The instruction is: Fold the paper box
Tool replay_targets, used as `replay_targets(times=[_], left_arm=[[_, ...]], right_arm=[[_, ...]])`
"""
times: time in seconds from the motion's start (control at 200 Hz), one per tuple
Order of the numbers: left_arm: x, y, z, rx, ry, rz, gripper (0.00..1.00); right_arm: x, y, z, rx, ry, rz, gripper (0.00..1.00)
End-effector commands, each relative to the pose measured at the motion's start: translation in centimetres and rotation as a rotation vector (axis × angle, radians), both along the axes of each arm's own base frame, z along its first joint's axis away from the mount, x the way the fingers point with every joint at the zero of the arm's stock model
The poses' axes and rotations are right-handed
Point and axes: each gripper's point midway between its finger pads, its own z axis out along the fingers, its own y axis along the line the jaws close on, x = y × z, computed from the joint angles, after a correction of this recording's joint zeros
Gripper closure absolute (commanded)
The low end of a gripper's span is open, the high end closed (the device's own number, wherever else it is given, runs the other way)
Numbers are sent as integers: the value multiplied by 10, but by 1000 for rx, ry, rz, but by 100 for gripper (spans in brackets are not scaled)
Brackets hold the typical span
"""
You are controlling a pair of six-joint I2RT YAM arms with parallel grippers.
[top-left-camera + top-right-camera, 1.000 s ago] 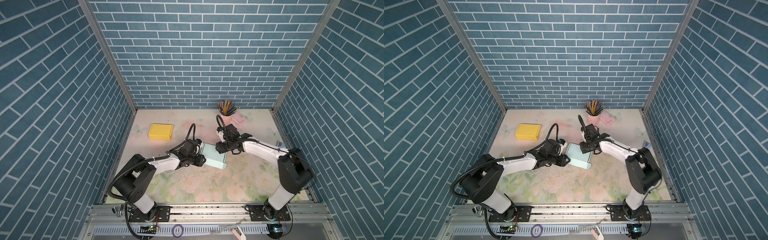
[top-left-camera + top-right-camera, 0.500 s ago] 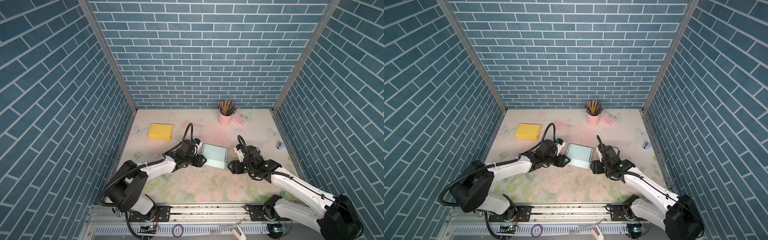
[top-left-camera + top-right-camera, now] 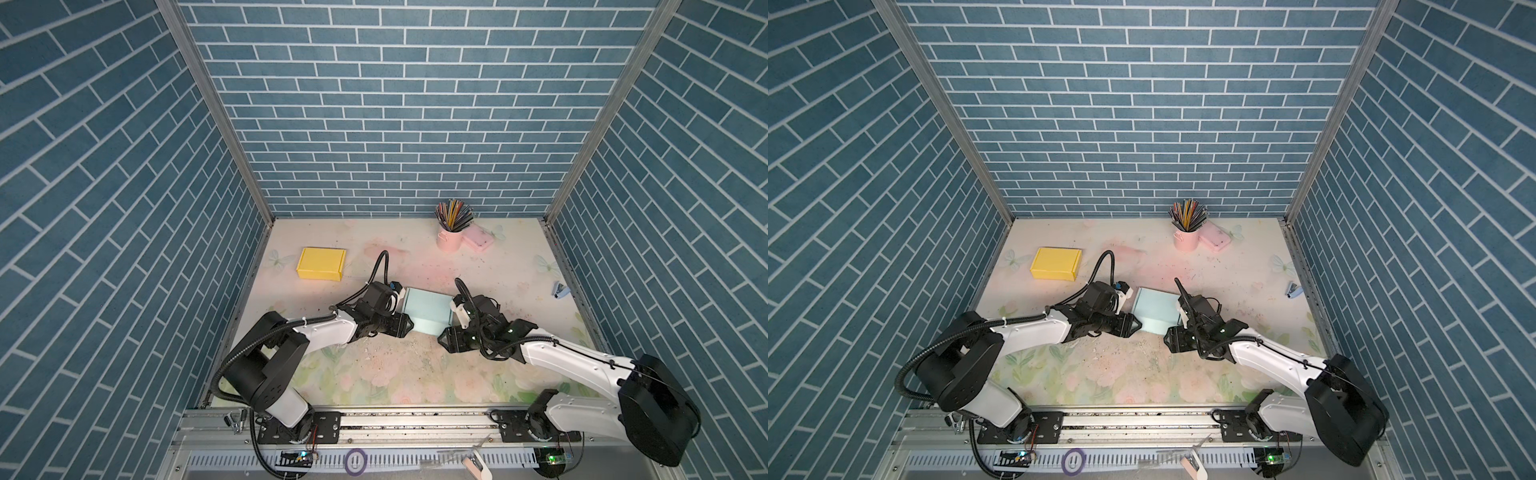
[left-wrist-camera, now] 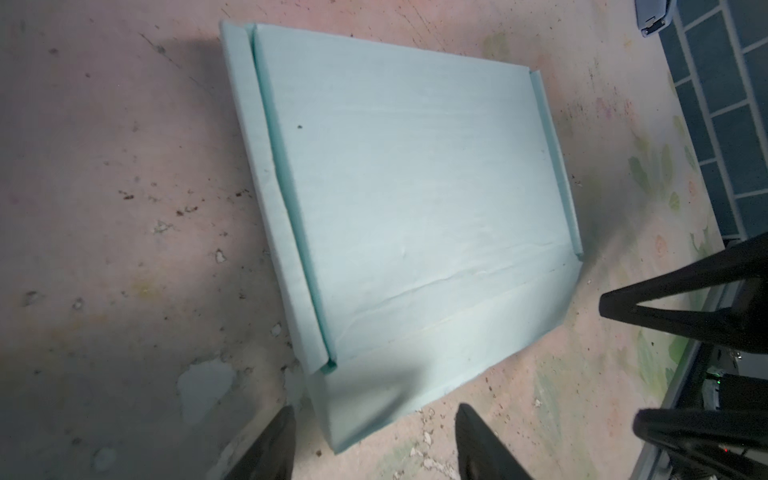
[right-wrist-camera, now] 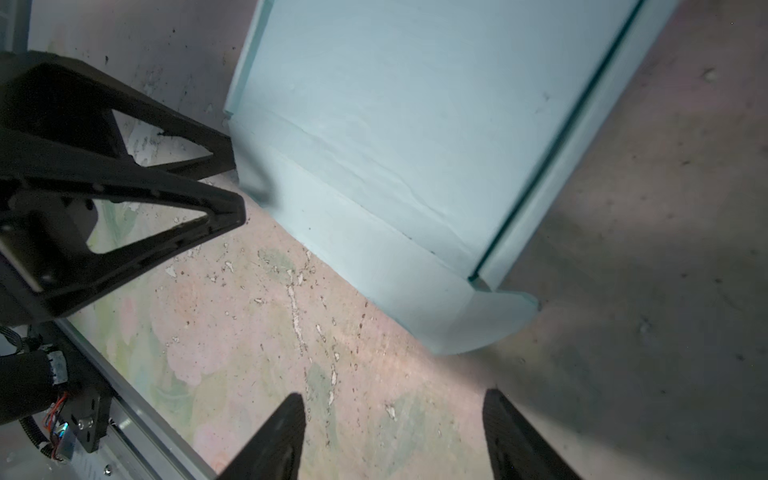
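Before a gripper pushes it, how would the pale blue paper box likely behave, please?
Probably light: the paper box has thin folded walls. Its creased flap would likely flex. Lying flat on the table, it should slide, not roll.

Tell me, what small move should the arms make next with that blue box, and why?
Probably ease both forward, then pinch and lift the near flap: left gripper and right gripper stand open at the near corners of the pale blue box, and that flap lies unfolded.
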Motion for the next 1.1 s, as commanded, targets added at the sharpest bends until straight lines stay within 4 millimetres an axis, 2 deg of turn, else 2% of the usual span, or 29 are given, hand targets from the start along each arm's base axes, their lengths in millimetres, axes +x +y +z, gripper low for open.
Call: replay_targets(times=[0.0, 0.2, 0.41, 0.47, 0.64, 0.745, 0.855, 1.095], left_arm=[[4, -9, 5, -40, -6, -9, 38], [0, -14, 9, -65, -3, -24, 38], [-3, -15, 11, -85, 3, -20, 38], [-3, -12, 11, -76, 2, -11, 38], [-2, -12, 10, -72, 3, -11, 38], [0, -14, 9, -72, 8, -16, 38], [1, -15, 9, -73, 7, -17, 38], [2, -16, 11, -76, 7, -22, 39]], right_arm=[[5, 9, -4, 10, 0, -19, 31], [8, 19, -8, -1, -3, -5, 31], [9, 25, -2, -5, -11, 9, 32], [7, 16, -2, -32, -17, -6, 32], [-7, -24, -1, -132, -41, -64, 31], [-4, -34, 2, -172, -62, -78, 31], [8, -28, 5, -165, -77, -82, 30], [29, -2, 5, -146, -90, -35, 31]])
